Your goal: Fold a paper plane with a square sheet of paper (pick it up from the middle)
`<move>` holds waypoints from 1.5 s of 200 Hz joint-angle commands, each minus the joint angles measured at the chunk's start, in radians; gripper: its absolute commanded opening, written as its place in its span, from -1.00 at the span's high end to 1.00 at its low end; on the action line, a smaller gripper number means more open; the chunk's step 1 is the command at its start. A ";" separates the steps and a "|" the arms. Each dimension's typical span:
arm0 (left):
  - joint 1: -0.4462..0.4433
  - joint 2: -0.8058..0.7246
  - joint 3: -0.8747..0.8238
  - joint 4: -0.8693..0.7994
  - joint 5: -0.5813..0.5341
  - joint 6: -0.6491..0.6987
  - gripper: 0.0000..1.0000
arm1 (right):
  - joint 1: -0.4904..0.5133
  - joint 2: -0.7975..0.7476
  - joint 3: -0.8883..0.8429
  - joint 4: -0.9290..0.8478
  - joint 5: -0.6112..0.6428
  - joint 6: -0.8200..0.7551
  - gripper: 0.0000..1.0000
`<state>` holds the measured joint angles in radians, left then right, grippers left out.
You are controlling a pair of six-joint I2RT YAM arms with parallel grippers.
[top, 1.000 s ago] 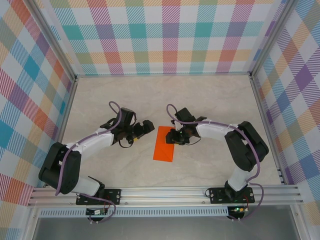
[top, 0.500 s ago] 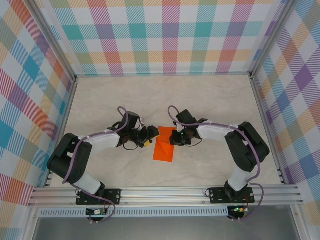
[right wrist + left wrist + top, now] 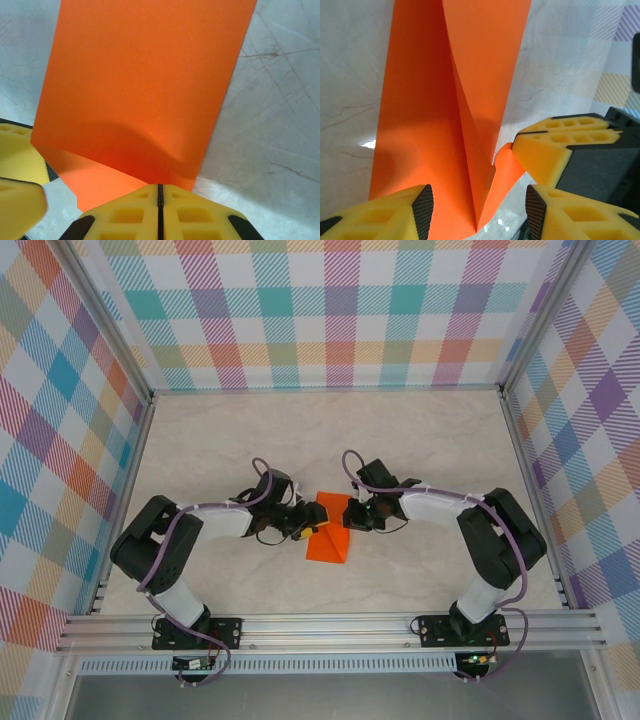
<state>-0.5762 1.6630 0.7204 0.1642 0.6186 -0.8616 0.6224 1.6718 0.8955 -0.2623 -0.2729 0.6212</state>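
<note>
**Paper sheet held by the right hand.** One thin, bright orange square sheet of paper (image 3: 330,540) rests on the pale marbled worktop (image 3: 430,440), partly flat and partly lifted into a loose ridge. At the sheet's right edge, the right hand (image 3: 351,517) has its two yellow fingers (image 3: 125,215) pressed together on the paper's margin, which curls up into them. At the sheet's left edge, the left hand (image 3: 303,524) stands with its fingers apart. The raised ridge passes between the black pads (image 3: 423,205) without being pinched. Handling, as judged: the paper is very light, limp and smooth. It will likely bow wherever it lacks support and slide readily on the worktop under it. A careless squeeze could leave a lasting crease or a tear. A shallow hold near the middle of each opposite edge should keep the sheet level. Count: one sheet, two hands, two fingers on each hand.
</note>
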 commanded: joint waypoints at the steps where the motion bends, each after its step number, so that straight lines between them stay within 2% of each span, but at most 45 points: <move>1: -0.019 0.029 0.036 0.044 0.045 0.045 0.02 | -0.004 -0.024 -0.015 0.013 -0.006 0.013 0.82; 34: -0.033 0.071 0.050 0.058 0.046 0.068 0.15 | -0.006 -0.031 -0.015 0.007 -0.003 0.029 0.79; 48: -0.036 0.087 0.054 0.057 0.044 0.083 0.24 | -0.006 -0.048 -0.012 0.001 0.000 0.044 0.69; 78: -0.058 0.101 0.119 -0.082 -0.010 0.179 0.51 | -0.015 -0.119 0.017 -0.074 0.054 0.082 0.12; 104: -0.065 0.095 0.131 -0.116 -0.037 0.219 0.64 | -0.025 -0.193 0.038 -0.159 0.148 0.114 -0.21; 156: -0.065 0.071 0.164 -0.172 -0.067 0.299 0.86 | -0.029 -0.290 0.061 -0.290 0.265 0.198 -0.35; 187: -0.065 0.014 0.219 -0.312 -0.109 0.379 0.90 | -0.027 -0.341 0.100 -0.389 0.343 0.215 -0.44; 207: -0.065 -0.048 0.287 -0.491 -0.182 0.450 0.90 | -0.031 -0.378 0.126 -0.440 0.395 0.210 -0.54; 225: -0.066 -0.103 0.379 -0.684 -0.283 0.516 0.90 | -0.035 -0.412 0.145 -0.456 0.428 0.203 -0.76; 239: -0.068 -0.141 0.465 -0.831 -0.384 0.552 0.90 | -0.039 -0.434 0.151 -0.460 0.441 0.198 -0.86; 270: -0.072 -0.176 0.660 -1.105 -0.624 0.626 0.90 | -0.042 -0.493 0.098 -0.434 0.444 0.209 -0.93; 300: -0.085 -0.137 0.781 -1.246 -0.871 0.645 0.90 | -0.044 -0.523 0.068 -0.446 0.459 0.221 -0.94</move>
<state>-0.6384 1.5005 1.4387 -0.8341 0.0231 -0.2741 0.5850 1.1721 0.9916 -0.6769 0.1516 0.8249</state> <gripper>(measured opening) 0.049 0.966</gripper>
